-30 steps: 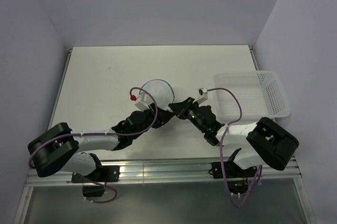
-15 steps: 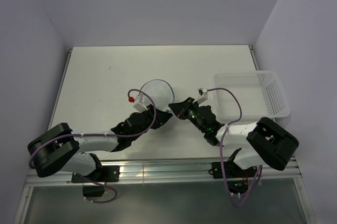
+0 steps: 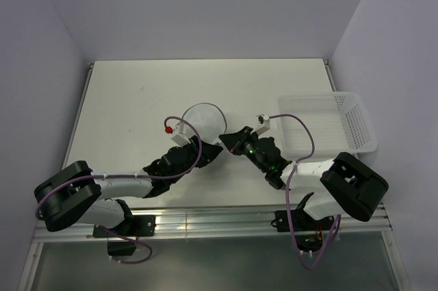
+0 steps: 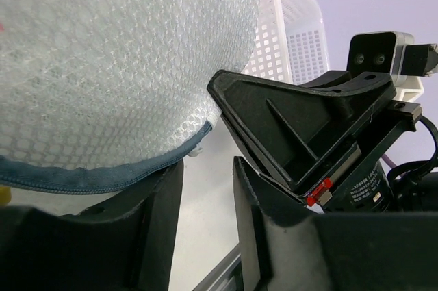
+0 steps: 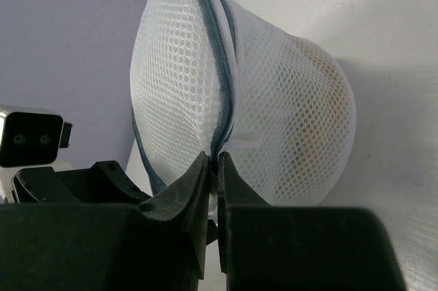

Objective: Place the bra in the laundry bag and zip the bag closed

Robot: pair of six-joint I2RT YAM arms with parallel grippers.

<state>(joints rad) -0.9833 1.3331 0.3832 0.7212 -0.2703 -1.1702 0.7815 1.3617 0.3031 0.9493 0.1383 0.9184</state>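
Note:
The laundry bag (image 3: 204, 120) is a small domed bag of white mesh with a blue-grey zipper rim (image 5: 220, 65), standing on the table between the two arms. Its two halves meet along the rim. The bra shows only as a tan shade (image 5: 320, 92) through the mesh. My right gripper (image 5: 217, 161) is shut on the zipper rim at the bag's near edge. My left gripper (image 4: 204, 168) sits just below the rim (image 4: 102, 178), open, with only bare table between its fingers. In the top view both grippers (image 3: 213, 154) (image 3: 226, 142) meet at the bag's near right side.
A white perforated plastic basket (image 3: 356, 127) stands at the table's right edge, close behind the right arm. The right gripper's black body (image 4: 301, 133) lies right beside my left fingers. The table's far and left parts are bare white surface (image 3: 137, 92).
The left wrist has shifted slightly to the left. The bag and the right gripper have stayed where they were.

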